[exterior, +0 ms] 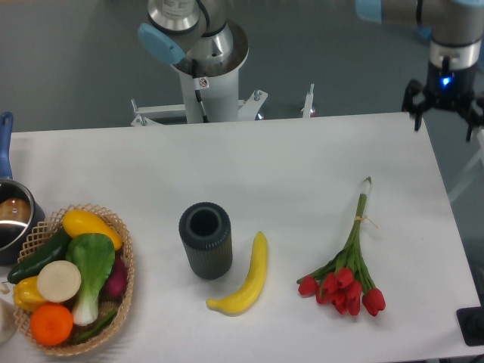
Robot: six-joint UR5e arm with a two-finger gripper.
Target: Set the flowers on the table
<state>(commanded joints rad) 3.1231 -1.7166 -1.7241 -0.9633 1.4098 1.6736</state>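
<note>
The gripper (446, 112) is up at the far right, above the far right corner of the table (302, 162). Its two fingers are spread wide apart and there is nothing between them. A small blue light shines on it.

The flowers (346, 261) lie flat on the table, well apart from the gripper, on the near right side. The red buds are bunched at the near end. The thin green stems reach away toward the far side, tilted a little to the right. Nothing is touching the flowers.

Just to the left of the flowers lies a yellow banana (246, 278). It is near the buds but does not touch them. Left of the banana stands a dark grey cup (205, 240) with ribbed sides. It is upright and its open top faces up. The banana's far tip is just beside the cup.

At the near left is a woven basket (122, 281) full of play food: an orange, a lemon, a green leafy vegetable, a dark green cucumber, a white round piece and something purple. Behind the basket, at the left edge, part of a metal pot (13, 219) with a blue handle shows.

The robot's white base (206, 72) stands behind the far edge of the table. At the near right corner a small black thing (472, 327) sticks into view; I cannot tell what it is.
</note>
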